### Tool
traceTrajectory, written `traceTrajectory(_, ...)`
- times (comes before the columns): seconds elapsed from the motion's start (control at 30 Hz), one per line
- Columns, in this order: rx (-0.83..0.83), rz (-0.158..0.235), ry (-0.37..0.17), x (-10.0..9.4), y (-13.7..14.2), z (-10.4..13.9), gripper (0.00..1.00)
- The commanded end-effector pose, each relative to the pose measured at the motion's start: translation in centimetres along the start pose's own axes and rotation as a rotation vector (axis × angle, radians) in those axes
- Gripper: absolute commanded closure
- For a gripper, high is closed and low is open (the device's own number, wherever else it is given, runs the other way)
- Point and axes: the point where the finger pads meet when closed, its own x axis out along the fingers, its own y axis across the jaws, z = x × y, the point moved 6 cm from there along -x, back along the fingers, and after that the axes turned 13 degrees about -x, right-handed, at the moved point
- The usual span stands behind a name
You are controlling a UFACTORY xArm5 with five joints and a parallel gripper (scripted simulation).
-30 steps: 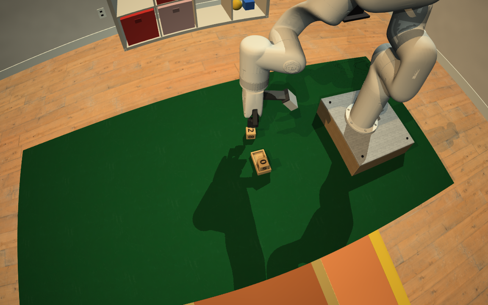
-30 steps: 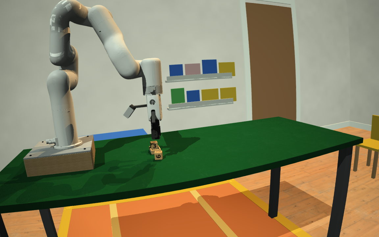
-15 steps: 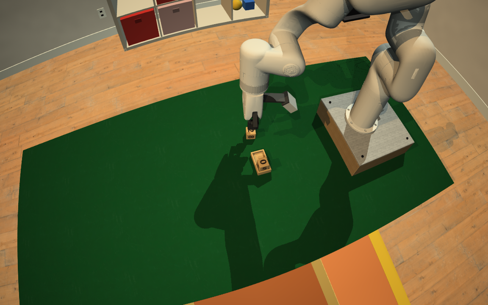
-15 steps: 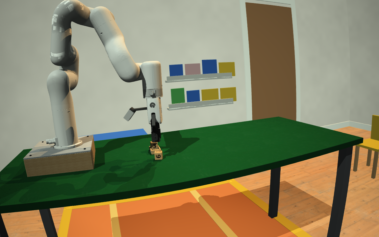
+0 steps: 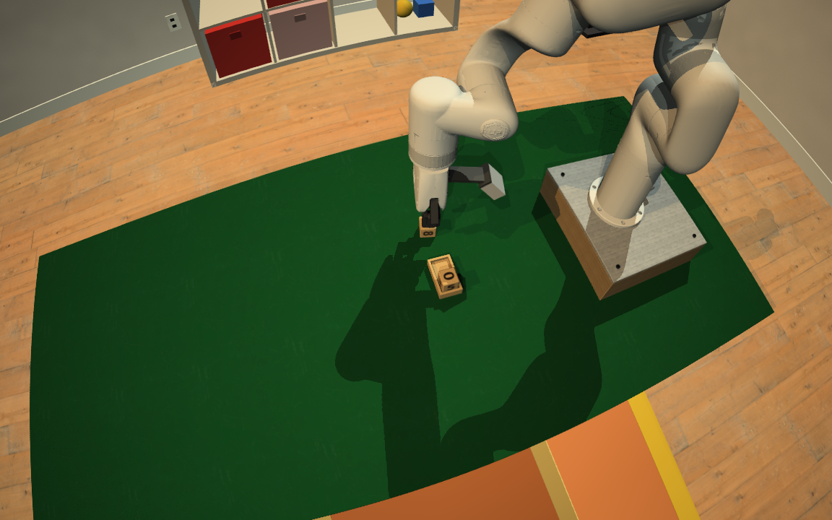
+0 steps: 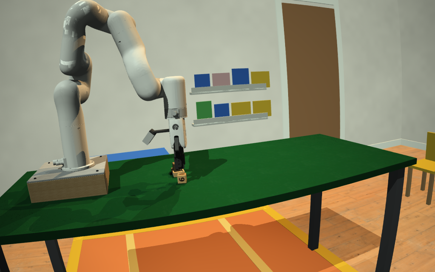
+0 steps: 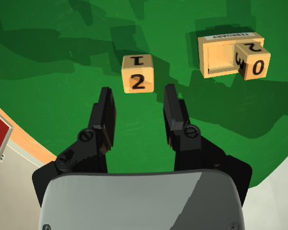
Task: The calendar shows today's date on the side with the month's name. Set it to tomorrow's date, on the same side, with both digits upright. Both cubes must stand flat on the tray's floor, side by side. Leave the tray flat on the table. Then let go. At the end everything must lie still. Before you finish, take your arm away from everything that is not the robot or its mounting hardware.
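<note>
Hanging just above the loose number cube [image 5: 427, 229] [image 6: 181, 178] [image 7: 137, 74], the tool [image 5: 430, 222] [image 6: 178, 169] [image 7: 138, 98] has its fingers spread, nothing gripped. In the wrist view that cube's at upper centre on the green bench [image 5: 212, 336] [image 6: 263, 175] [image 7: 137, 137], 2 on top. The FEBRUARY tray [image 5: 432, 272] [image 6: 176, 174] [image 7: 201, 62] sits upper right, holding the other cube [image 5: 449, 278] [image 7: 256, 67], 0 on top, in its right half.

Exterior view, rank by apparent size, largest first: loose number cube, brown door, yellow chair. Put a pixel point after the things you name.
1. Brown door [image 6: 313, 71]
2. Yellow chair [image 6: 430, 166]
3. Loose number cube [image 5: 427, 231] [image 6: 181, 178] [image 7: 137, 76]
</note>
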Motion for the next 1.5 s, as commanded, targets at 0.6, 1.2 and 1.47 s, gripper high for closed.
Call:
traceTrajectory(0.6, 0.0, -0.001, -0.004, 1.8, -0.1, 0.1, 0.53)
traceTrajectory(1.2, 0.0, -0.001, -0.004, 1.8, -0.1, 0.1, 0.53)
traceTrajectory(1.47, 0.0, -0.001, -0.004, 1.8, -0.1, 0.1, 0.53)
